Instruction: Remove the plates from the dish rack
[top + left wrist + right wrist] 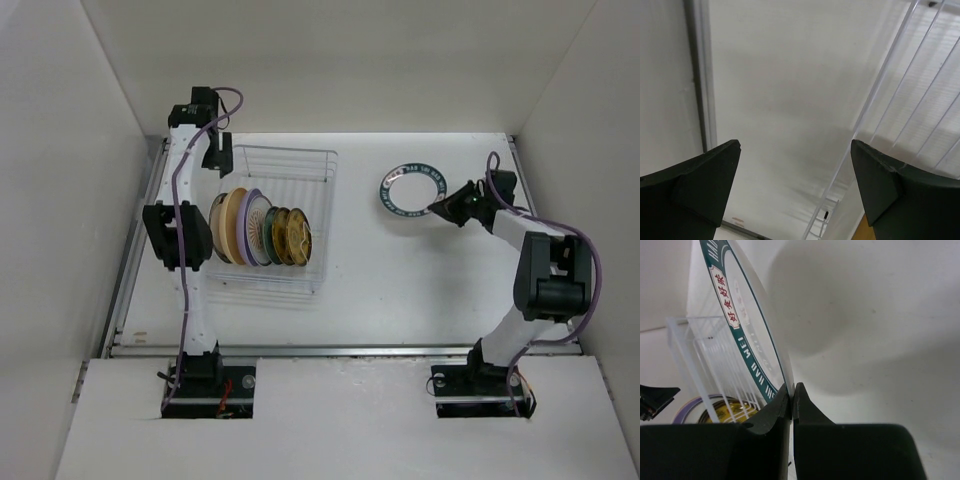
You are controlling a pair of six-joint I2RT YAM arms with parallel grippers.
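Right claw (437, 209) is pressed tight on the rim of the green-rimmed plate (412, 191), out in the upper right of the overhead view and well apart from the dish rack (290, 152). From above the plate looks close to flat over the counter (400, 290), though I cannot tell whether it is fully resting there. Left claw (220, 160) is spread wide with nothing between its fingers, hanging by the rack's far left corner at the upper left. The rack lies left of centre, and the remaining plates (262, 228) stand on edge in a tight row across its near half, tan and lavender toward the left, yellow-brown at the right. I judge that one plate is being set down and most of the unloading is left. Next I'd want the right claw to let go only once that plate is settled, then an arm to come down over a single rim; the row is packed close, so pinching just one plate matters. The counter is pale and matte, boxed by plain white walls (60, 200) on three sides.
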